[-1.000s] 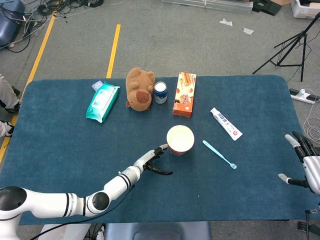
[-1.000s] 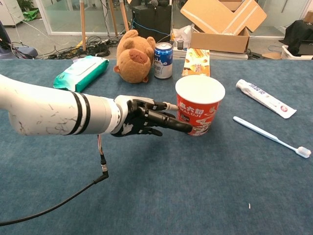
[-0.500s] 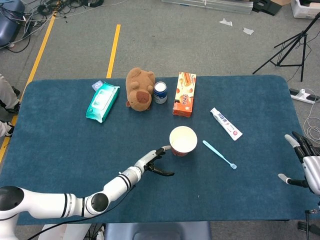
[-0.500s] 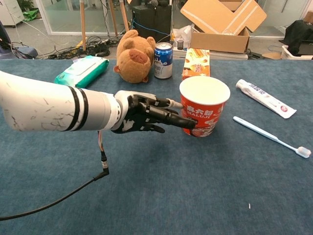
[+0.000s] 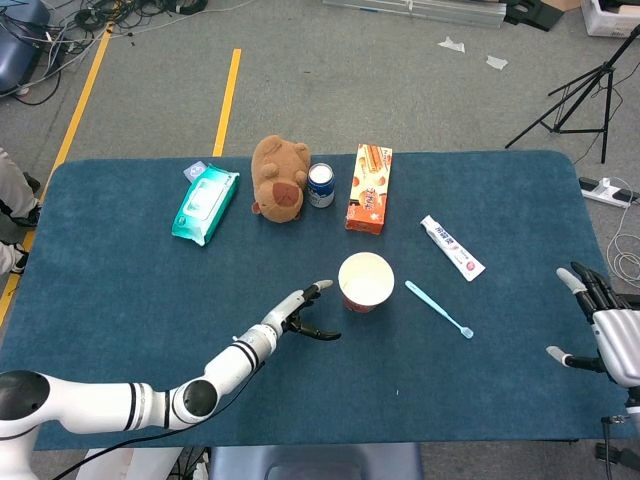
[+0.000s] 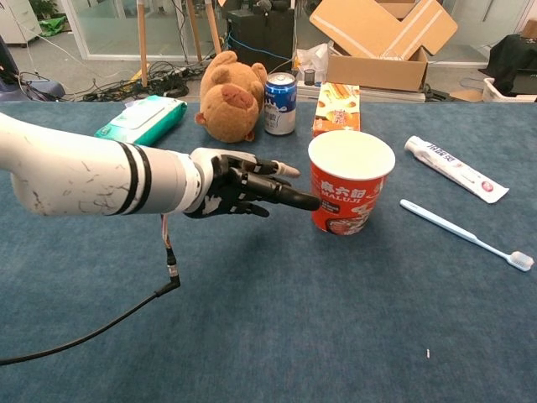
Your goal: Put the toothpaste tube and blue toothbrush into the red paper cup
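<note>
The red paper cup [image 5: 364,281] [image 6: 349,182] stands upright and empty near the table's middle. The blue toothbrush [image 5: 438,308] [image 6: 464,233] lies flat just right of it. Farther right and back lies the white toothpaste tube [image 5: 452,247] [image 6: 454,168]. My left hand [image 5: 300,314] [image 6: 243,185] hovers open just left of the cup, fingers stretched toward it and a small gap from its wall. By the table's right edge my right hand [image 5: 598,327] is open and holds nothing; the chest view does not show it.
Along the back of the blue table [image 5: 120,280] stand a wet-wipes pack [image 5: 205,204], a brown plush toy [image 5: 279,178], a blue can [image 5: 321,185] and an orange snack box [image 5: 369,188]. A thin cable [image 6: 101,336] hangs from my left forearm onto the table.
The left hand pushed the cup slightly right, then drew back left off it. The right hand shifted slightly left.
</note>
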### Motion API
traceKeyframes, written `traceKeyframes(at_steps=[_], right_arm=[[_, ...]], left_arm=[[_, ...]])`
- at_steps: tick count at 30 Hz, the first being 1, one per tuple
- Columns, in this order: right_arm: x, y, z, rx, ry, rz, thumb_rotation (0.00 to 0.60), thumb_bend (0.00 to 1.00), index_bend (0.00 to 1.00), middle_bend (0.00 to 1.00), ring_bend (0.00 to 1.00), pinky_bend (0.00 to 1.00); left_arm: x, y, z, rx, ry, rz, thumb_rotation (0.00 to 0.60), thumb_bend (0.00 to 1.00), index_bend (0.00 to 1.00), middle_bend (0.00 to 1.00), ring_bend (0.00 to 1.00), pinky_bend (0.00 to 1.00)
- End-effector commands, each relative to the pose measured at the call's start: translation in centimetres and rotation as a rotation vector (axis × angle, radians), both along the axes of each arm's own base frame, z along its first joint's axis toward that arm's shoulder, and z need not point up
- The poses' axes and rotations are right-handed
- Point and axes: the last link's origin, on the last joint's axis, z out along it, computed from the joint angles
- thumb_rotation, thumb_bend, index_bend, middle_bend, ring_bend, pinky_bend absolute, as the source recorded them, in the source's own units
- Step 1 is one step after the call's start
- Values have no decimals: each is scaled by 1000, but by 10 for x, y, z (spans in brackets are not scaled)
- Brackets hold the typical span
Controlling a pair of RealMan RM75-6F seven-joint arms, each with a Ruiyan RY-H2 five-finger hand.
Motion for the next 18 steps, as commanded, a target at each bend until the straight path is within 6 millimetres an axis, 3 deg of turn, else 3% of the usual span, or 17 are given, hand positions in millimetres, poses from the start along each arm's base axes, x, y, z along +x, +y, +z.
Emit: traceKeyframes(at_steps=[1, 18], right_arm=[[-1, 0, 0, 0, -1, -2, 600, 0, 0, 0, 0, 252], [-7, 4, -1, 4, -8, -16, 600, 0, 0, 0, 0, 252]], left_arm=[[4, -1, -2, -7, -6, -6, 600, 0, 0, 18, 12, 0], [21, -15, -16, -67, -26, -49, 600, 0, 0, 18, 12, 0]])
